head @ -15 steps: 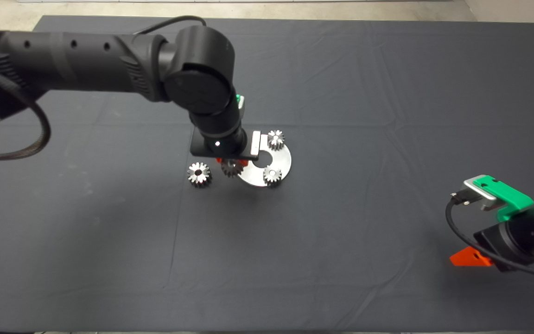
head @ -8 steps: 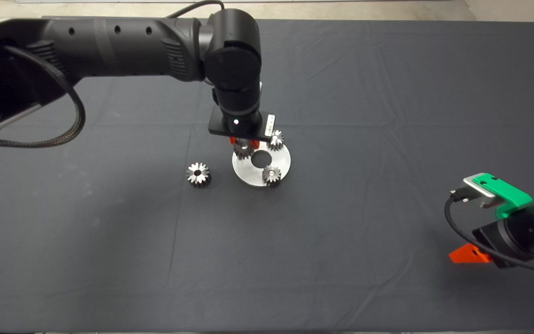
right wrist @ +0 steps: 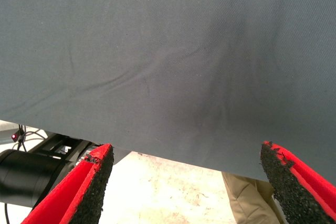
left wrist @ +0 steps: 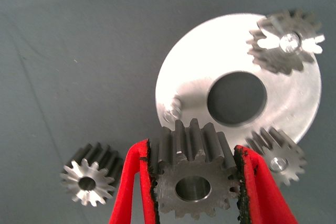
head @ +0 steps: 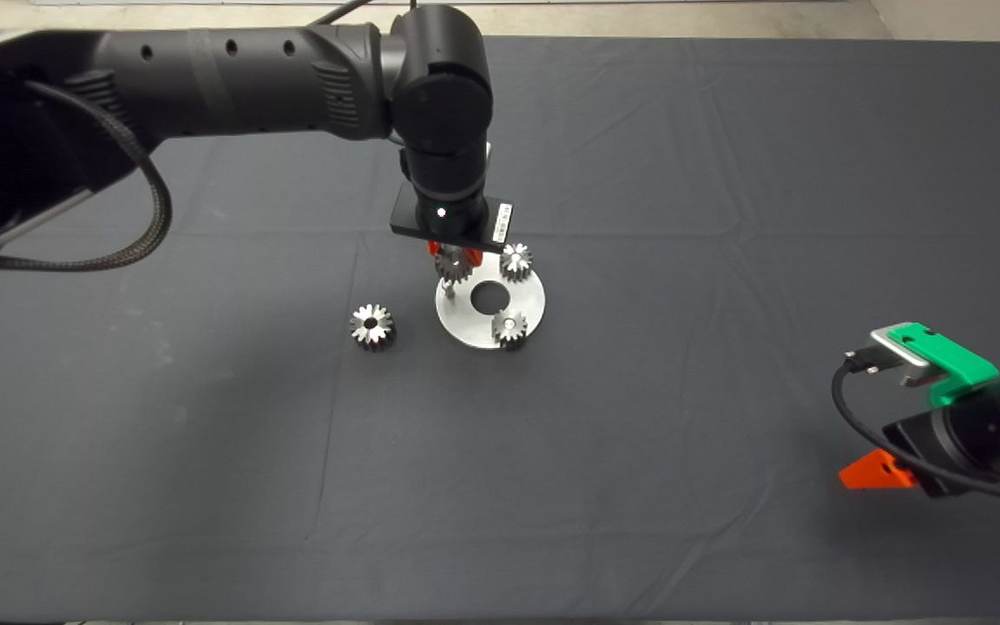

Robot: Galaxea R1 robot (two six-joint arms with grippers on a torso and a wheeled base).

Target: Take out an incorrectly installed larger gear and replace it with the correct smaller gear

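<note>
Two red fingers (left wrist: pixel 134 182) of the left gripper (left wrist: pixel 195 187) are clamped on the dull grey steel larger gear (left wrist: pixel 194 148) above the round silver plate's (left wrist: pixel 210 45) far-left edge. It should be lifted level, clear of the mounted gears (left wrist: pixel 286 40); the open right gripper (right wrist: pixel 186 153) is parked near right.

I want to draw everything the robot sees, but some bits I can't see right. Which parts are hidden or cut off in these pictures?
- Head view: the left gripper is mostly hidden under its own black arm; only red tips show.
- Left wrist view: the red fingers are cut off by the picture's edge.
- Head view: the peg on the round plate is too small to make out.
- Right wrist view: a person's leg is mostly hidden by the mat.
</note>
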